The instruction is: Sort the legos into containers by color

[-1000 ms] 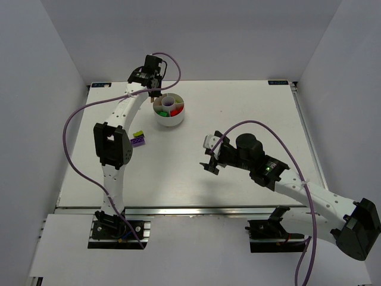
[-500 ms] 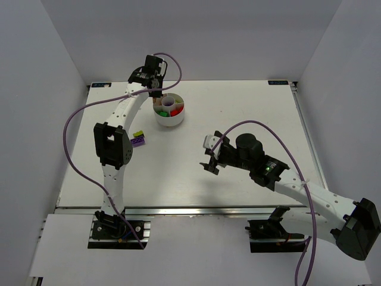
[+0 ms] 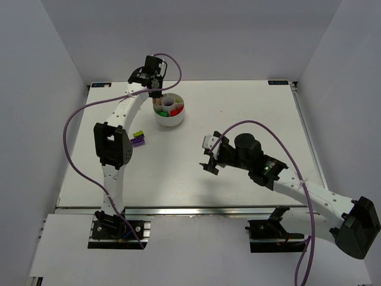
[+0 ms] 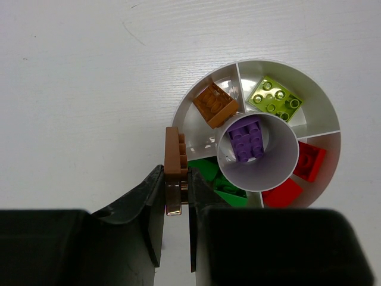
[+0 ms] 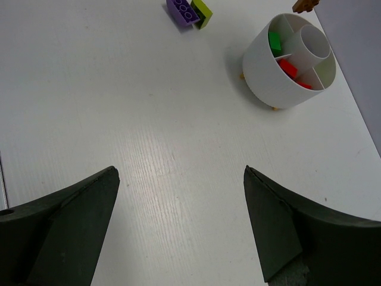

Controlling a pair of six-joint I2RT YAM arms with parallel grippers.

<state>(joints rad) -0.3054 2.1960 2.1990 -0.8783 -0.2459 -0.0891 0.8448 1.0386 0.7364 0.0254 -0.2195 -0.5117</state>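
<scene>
While the left arm reaches far across the tabletop (image 3: 250, 107) in the overhead view, its left gripper (image 3: 156, 95) hangs just above the left rim of the white dish (image 3: 169, 117). The pose suits a drop into a wedge. Well short of the dish, toward the arm bases, a loose purple brick (image 3: 138, 142) and a loose lime brick (image 3: 139, 134) lie touching each other, not yet sorted. The right gripper (image 3: 209, 156) sits well apart from the dish on the other side, out of the way.

From the left wrist, the left gripper (image 4: 176, 196) is clamped on a held orange brick (image 4: 174, 158), pinched by its lower end so that it stands upright. It hovers over the dish rim (image 4: 186, 107), between the green bricks (image 4: 217, 183) and the wedge holding a second orange brick (image 4: 215, 104). My guess is that wedge is the target. Around the dish, a lime-yellow brick (image 4: 275, 99) and red bricks (image 4: 309, 161) fill their own wedges, and a small purple brick (image 4: 248, 138) lies in the centre well.

From the right wrist, the right gripper (image 5: 180, 179) has its fingers wide apart and holds nothing. It looks across bare tabletop toward the dish (image 5: 268, 71), probably waiting.
</scene>
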